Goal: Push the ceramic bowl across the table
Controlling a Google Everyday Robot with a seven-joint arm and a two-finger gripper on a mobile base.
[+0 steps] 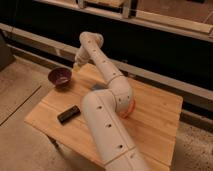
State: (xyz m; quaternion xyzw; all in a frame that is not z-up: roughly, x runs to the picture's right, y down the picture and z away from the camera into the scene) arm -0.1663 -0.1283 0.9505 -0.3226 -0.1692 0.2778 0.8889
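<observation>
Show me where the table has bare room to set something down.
Widest bare patch: the right side of the table, between the arm and the right edge. A smaller bare strip lies between the ceramic bowl and the black block. Crowded: the far-left corner, where the gripper sits just right of the bowl, and the middle, covered by the arm.

Arm extended, elbow bent; pincer low at far end.

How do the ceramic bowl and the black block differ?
The ceramic bowl is round, glossy maroon; the black block is rectangular and flat. The bowl sits at the table's far-left corner near the hand; the block lies nearer the front edge. Both are dark and rest on the table.
</observation>
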